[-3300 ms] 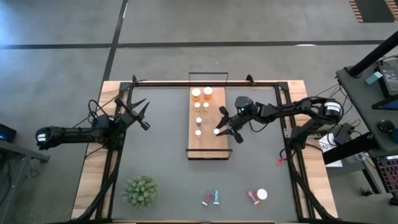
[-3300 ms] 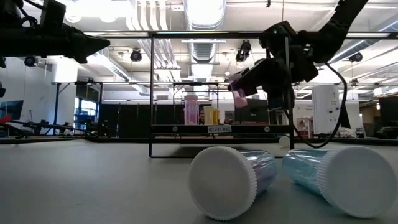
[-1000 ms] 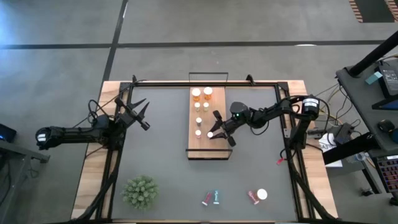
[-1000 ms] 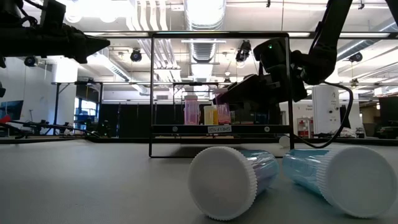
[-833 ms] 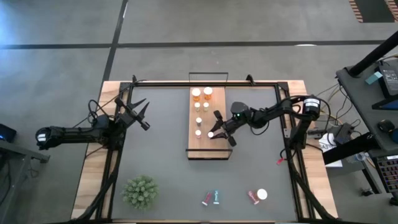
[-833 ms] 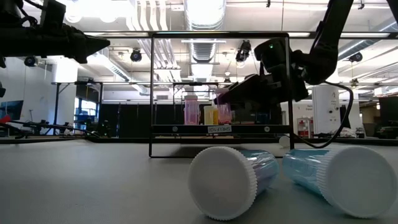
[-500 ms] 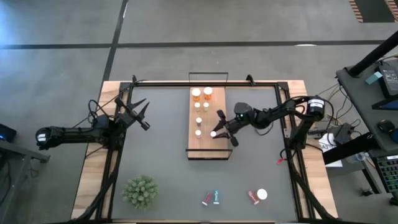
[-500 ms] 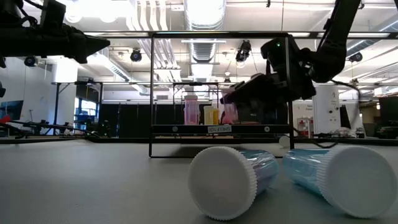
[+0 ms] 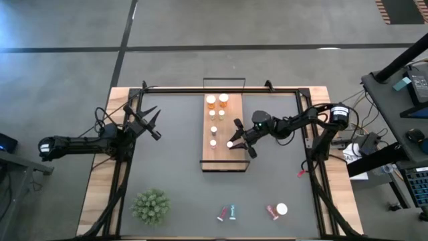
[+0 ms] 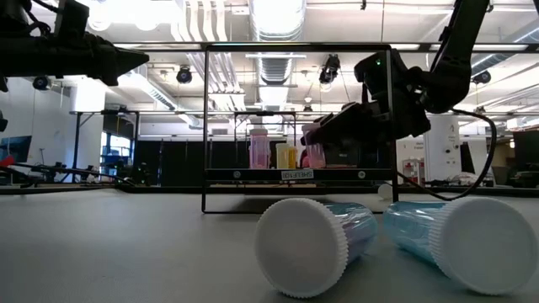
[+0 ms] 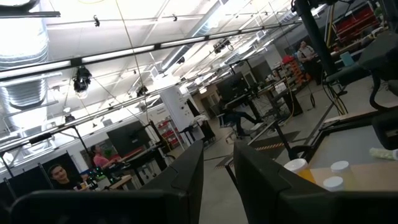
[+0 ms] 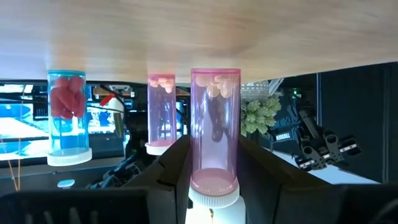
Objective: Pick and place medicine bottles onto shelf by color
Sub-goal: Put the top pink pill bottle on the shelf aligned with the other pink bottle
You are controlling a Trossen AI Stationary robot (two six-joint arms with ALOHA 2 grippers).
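Note:
The light-wood shelf [image 9: 224,157] lies in the middle of the table with several white-capped bottles standing on it: two orange ones [image 9: 211,100] at the far end and slimmer ones nearer. My right gripper [image 9: 235,138] is over the shelf's right side, shut on a pink bottle [image 12: 215,124], which also shows in the low view [image 10: 316,156]. My left gripper [image 9: 156,124] waits open and empty at the table's left. More bottles lie near the front edge [image 9: 232,212], seen large in the low view [image 10: 316,244]. My right gripper pinches the pink bottle between its two fingers [image 12: 171,165], on the clear body near the capped end [image 12: 198,163]. The fingers come from the table's right, slanting down. The bottle is upright, cap up [image 9: 230,143], with its base [image 12: 216,71] at the shelf board.
Beside the held bottle stand another pink bottle [image 12: 161,112] and a teal one with red pills [image 12: 67,115]. A green spiky plant [image 9: 151,205] sits front left. A red bottle and a white cap [image 9: 281,209] lie front right. A black frame [image 9: 304,134] edges the table.
My right gripper has shifted a little toward the table's right edge with the pink bottle, which stays upright in the shut fingers at shelf height.

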